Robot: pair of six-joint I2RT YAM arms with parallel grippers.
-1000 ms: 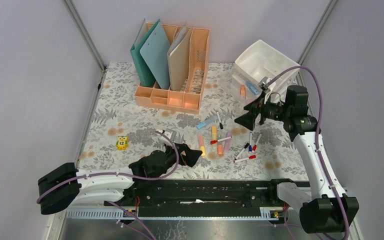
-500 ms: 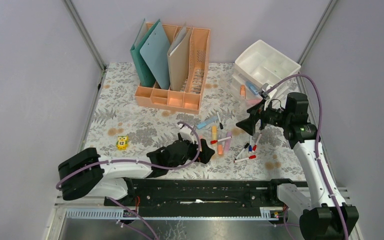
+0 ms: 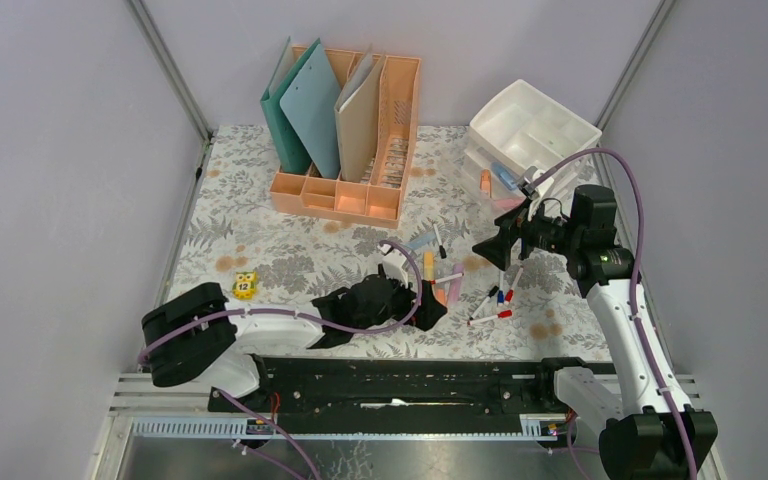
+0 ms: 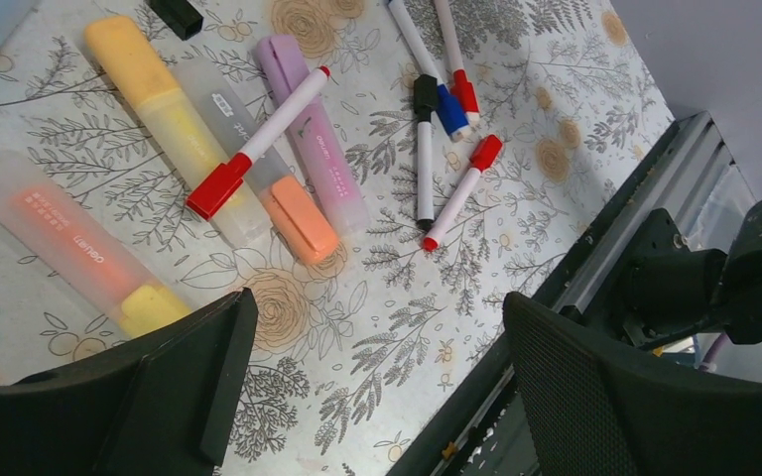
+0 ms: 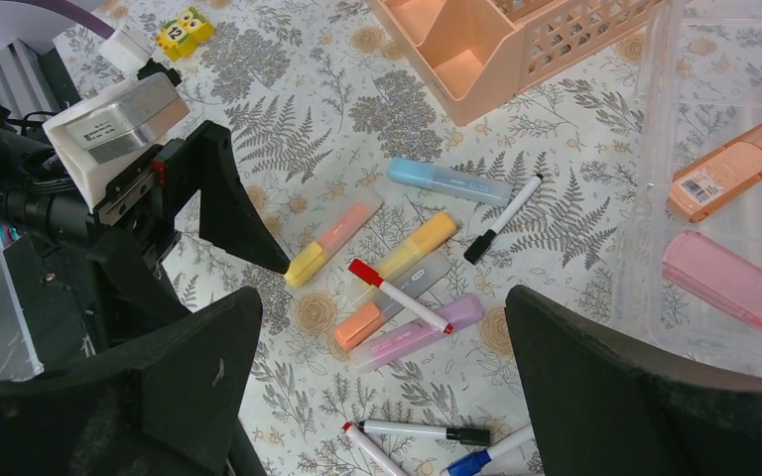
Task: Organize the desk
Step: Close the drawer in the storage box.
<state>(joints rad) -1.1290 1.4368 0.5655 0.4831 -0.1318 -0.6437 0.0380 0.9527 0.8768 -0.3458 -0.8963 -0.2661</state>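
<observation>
The desk (image 3: 260,240) is covered with a fern-and-flower cloth. Several highlighters (image 3: 438,285) and thin markers (image 3: 495,302) lie scattered on its right half. My left gripper (image 3: 422,298) hangs open low over the near edge of that pile; in the left wrist view (image 4: 377,337) only bare cloth lies between its fingers, with an orange highlighter (image 4: 298,216) and a red-capped marker (image 4: 258,144) just beyond. My right gripper (image 3: 495,238) is open and empty above the markers; in the right wrist view (image 5: 382,327) a purple highlighter (image 5: 417,334) lies below it.
A peach file rack (image 3: 350,110) with folders stands at the back. A white drawer unit (image 3: 530,135) sits at the back right, its open drawer holding an orange highlighter (image 5: 734,164) and a pink one (image 5: 729,283). A yellow owl figure (image 3: 245,286) lies at the left.
My left arm has swung to the right, carrying its open gripper to the highlighter pile. My right gripper dropped slightly, then stayed put.
</observation>
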